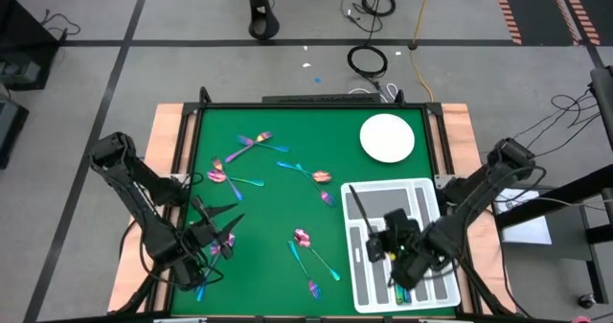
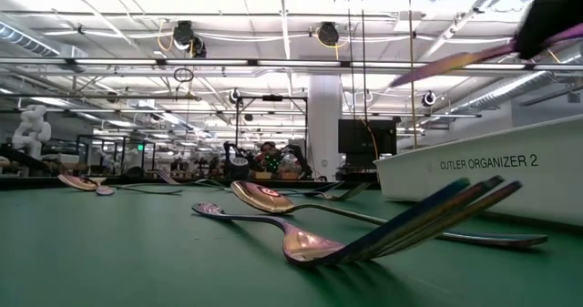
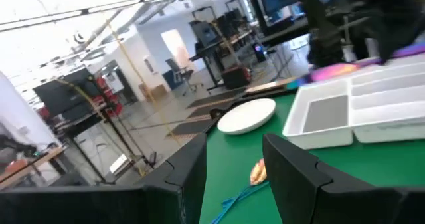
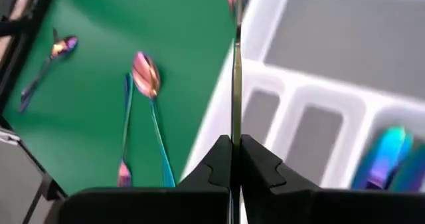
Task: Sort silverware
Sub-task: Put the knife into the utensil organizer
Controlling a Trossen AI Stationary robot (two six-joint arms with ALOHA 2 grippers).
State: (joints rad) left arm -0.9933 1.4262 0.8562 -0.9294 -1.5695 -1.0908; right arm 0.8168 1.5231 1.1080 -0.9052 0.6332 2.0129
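Iridescent piece: a slim utensil [image 4: 235,84] clamped edge-on in the right tool [image 4: 234,159], hanging above the white tray [image 1: 433,191].
Left tool [image 1: 218,229]: fingers apart, holding nothing, high over the green table [image 1: 278,203] near scattered silverware [image 1: 311,251].
Step, as I judge it: lowering the held piece into a slot.
Doing it well: line the piece along a long compartment, match it to the pieces already lying there [image 4: 390,159], lower until it is close to the floor, then release.
Risk: it catches on a divider.
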